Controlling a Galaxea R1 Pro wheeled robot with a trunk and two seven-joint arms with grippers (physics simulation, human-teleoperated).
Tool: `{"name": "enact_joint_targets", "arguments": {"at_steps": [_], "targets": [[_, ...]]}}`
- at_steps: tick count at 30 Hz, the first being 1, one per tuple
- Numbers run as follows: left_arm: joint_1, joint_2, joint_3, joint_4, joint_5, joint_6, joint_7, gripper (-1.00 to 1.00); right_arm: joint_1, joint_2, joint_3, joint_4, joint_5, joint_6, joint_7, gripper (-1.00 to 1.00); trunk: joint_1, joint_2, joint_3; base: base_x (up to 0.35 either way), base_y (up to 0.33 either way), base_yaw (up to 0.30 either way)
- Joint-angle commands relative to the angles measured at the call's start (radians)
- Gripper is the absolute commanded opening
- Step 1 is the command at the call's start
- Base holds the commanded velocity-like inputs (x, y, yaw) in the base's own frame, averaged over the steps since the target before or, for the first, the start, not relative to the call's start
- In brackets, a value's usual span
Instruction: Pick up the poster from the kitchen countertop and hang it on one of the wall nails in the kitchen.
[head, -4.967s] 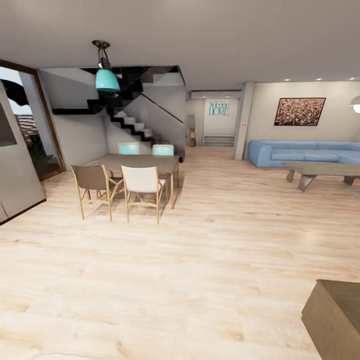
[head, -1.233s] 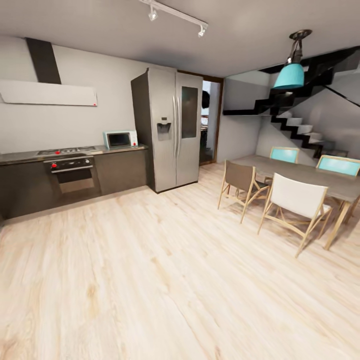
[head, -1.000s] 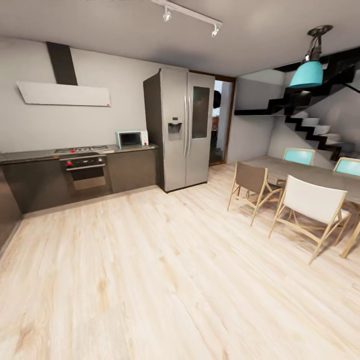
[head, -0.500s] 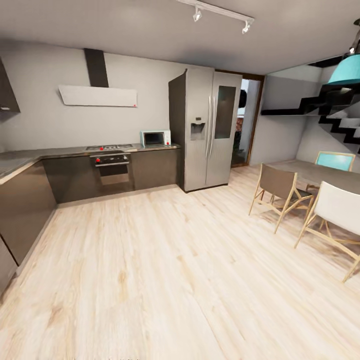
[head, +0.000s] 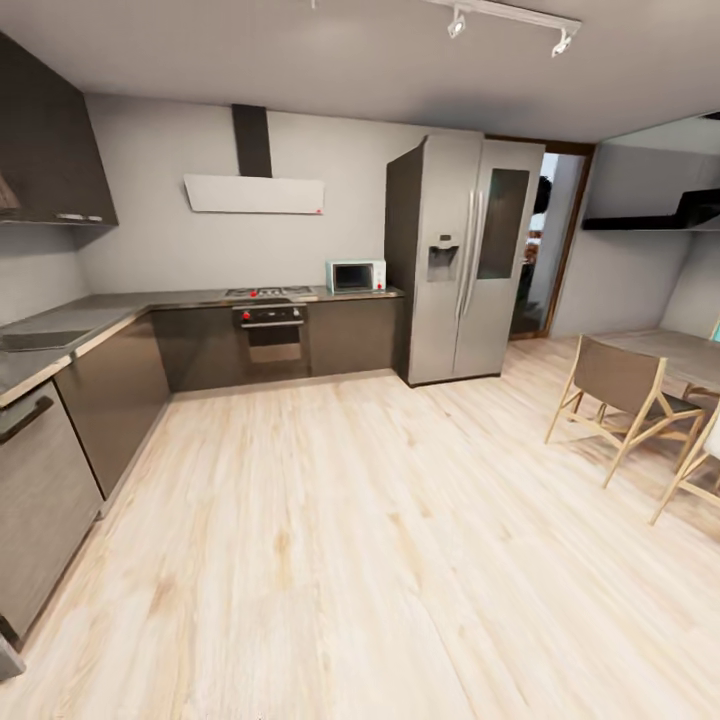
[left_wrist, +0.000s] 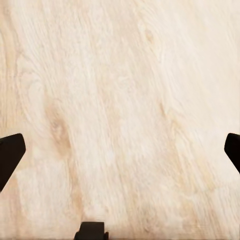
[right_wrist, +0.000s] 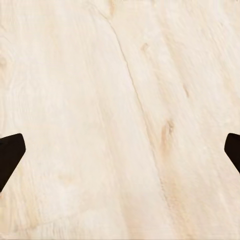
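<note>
The kitchen countertop (head: 120, 308) is a grey L-shaped worktop over dark cabinets, running along the back wall and down the left side. A gas hob (head: 268, 292) is set in its back run and a dark sink (head: 35, 340) in its left run. The poster is out of view. I cannot make out a nail on the pale grey wall (head: 160, 240). My left gripper (left_wrist: 120, 150) is open over bare wood floor, its dark fingertips (left_wrist: 11, 152) far apart. My right gripper (right_wrist: 120, 150) is also open above the floor, holding nothing.
A steel fridge (head: 465, 258) stands right of the back counter, with a microwave (head: 355, 276) beside it and an oven (head: 270, 335) under the hob. Wooden chairs (head: 620, 390) and a dining table (head: 680, 350) stand at the right. Light wood floor (head: 350, 530) stretches ahead.
The view has swung left: the lounge, stairs and pendant lamp have slid out of frame. The kitchen's left counter run and upper cabinet have come in.
</note>
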Motion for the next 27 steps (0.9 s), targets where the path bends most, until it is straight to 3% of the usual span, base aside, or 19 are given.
{"name": "enact_joint_targets", "arguments": {"at_steps": [1, 27], "targets": [[0.0, -0.001, 0.002, -0.001, 0.0, -0.002, 0.0, 1.0, -0.001, 0.0, 0.001, 0.001, 0.001, -0.003, 0.0, 1.0, 0.0, 0.0, -0.001, 0.0, 0.0, 0.285], [0.0, -0.001, 0.002, -0.001, 0.0, 0.0, 0.0, 1.0, -0.001, 0.0, 0.001, 0.001, 0.001, -0.002, 0.0, 1.0, 0.0, 0.0, -0.013, 0.0, 0.0, 0.277]]}}
